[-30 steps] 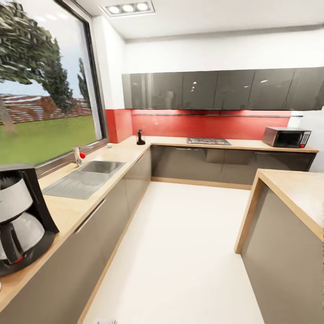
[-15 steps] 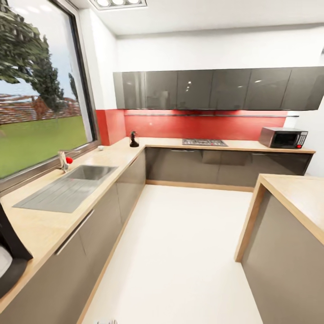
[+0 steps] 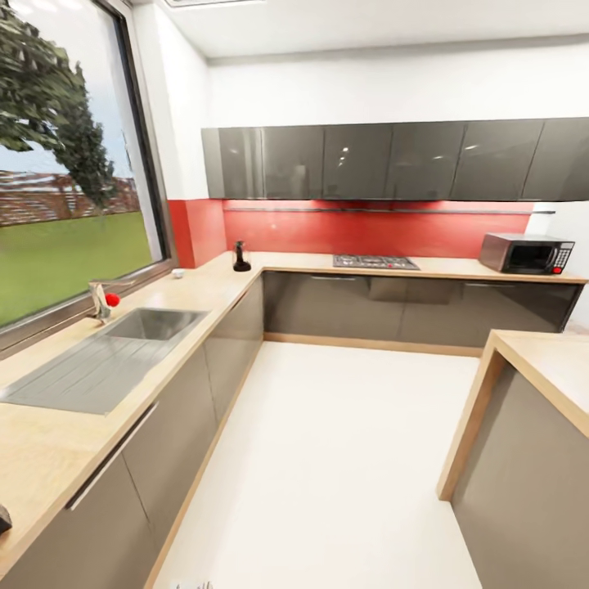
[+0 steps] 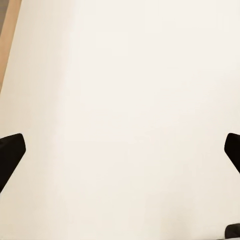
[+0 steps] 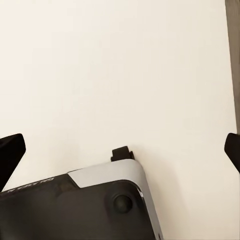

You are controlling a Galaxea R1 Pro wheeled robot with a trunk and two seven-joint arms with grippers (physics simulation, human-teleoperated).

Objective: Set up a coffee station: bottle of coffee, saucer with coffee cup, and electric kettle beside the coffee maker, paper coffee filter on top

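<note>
My left gripper (image 4: 120,150) hung with its fingers spread wide and nothing between them, the dark fingertips (image 4: 11,152) framing only pale, matte floor (image 4: 125,100). My right gripper (image 5: 120,150) was just as wide apart and empty, pointing down at the same floor, with a corner of the robot's own base (image 5: 100,205), rounded grey over black, below it.

Further out, the head view looked down an L-shaped kitchen. The kitchen countertop (image 3: 49,442), a light wood-look slab with a wooden edge strip over glossy grey fronts, ran along my left past a brushed steel sink (image 3: 151,324) with a ribbed drainer and a red-knobbed tap (image 3: 104,301). A sliver of something black sat at the counter's near edge; I judged it the coffee maker (image 3: 3,519), though too little showed to be sure. A small dark object stood in the far corner, a hob and a microwave (image 3: 526,254) beyond, under a red splashback.

I judged this a travel leg with both grippers free: the next move called for finding the shelf and the bottle of coffee.
</note>
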